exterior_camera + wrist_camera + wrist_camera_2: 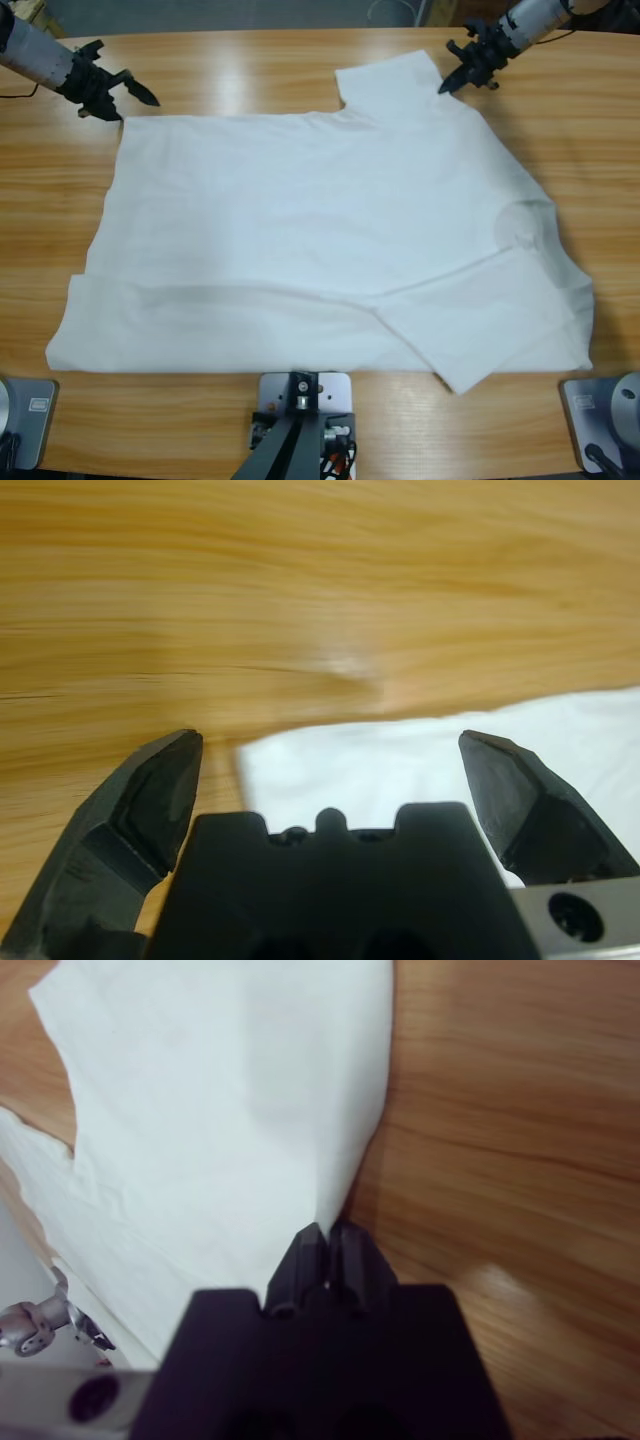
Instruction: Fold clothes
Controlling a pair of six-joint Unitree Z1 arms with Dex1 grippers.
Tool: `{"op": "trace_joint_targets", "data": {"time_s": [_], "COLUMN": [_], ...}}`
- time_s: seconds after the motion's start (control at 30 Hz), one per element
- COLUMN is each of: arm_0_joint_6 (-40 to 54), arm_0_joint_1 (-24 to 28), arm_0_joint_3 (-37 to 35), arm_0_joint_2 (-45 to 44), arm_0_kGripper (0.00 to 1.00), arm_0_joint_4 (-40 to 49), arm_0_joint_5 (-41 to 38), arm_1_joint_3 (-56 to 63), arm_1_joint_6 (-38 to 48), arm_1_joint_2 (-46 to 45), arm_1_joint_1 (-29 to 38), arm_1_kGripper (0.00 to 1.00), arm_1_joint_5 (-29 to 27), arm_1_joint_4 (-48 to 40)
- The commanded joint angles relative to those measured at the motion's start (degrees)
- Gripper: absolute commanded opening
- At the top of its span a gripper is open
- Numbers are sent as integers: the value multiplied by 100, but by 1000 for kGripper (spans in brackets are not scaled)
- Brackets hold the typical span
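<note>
The clothes are one white T-shirt [320, 230] spread flat across the wooden table, its neck [522, 226] to the right and its hem to the left. Its near side and near sleeve [480, 330] are folded inward. My left gripper [135, 104] hovers open at the shirt's far hem corner [300, 765], which lies between and below the jaws. My right gripper [445, 88] is shut at the edge of the far sleeve [395, 85]; in the right wrist view the sleeve's edge [345, 1175] runs straight into the closed tips of the right gripper [322, 1232].
Bare wooden table [250, 75] runs beyond the shirt at the far side, and strips of it show at the left and right ends.
</note>
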Motion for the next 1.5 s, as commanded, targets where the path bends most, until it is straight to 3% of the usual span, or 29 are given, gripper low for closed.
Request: {"op": "trace_joint_targets", "data": {"time_s": [0.03,0.1,0.13,0.17,0.23,0.3,0.33,0.63,0.93,1.07,1.2,1.5], "arm_0_joint_6": [37,37,37,40,181,624,715,933,923,583,422,520], "arm_0_joint_1": [-132,-127,-121,-111,-95,-93,-81,12,144,276,329,218], "arm_0_joint_3": [38,24,28,26,22,15,8,-48,-127,-110,-81,611], "arm_0_joint_2": [442,448,451,456,453,460,453,446,344,110,100,-282], "arm_0_kGripper": [896,789,572,463,344,100,42,0,0,0,0,0], "arm_0_joint_4": [367,437,477,537,578,578,579,620,604,601,1147,1290], "arm_0_joint_5": [68,68,68,65,40,15,17,1,-670,-1023,-1364,-1748], "arm_1_joint_3": [-19,-28,-28,-28,-28,-28,-28,-19,-19,34,103,1734], "arm_1_joint_6": [-87,-87,-87,-87,-95,-95,-102,-131,-131,-168,-171,-197], "arm_1_joint_2": [249,240,240,240,240,249,249,240,146,-254,-786,-1992], "arm_1_joint_1": [-11,-19,-19,-19,-19,-19,-19,-28,-46,-46,-46,-12], "arm_1_kGripper": [0,0,0,0,0,0,0,0,0,0,0,0], "arm_1_joint_5": [-51,-42,-42,-42,-24,-24,-24,-24,-37,106,197,573], "arm_1_joint_4": [50,50,50,50,50,50,50,59,105,419,983,1008]}}
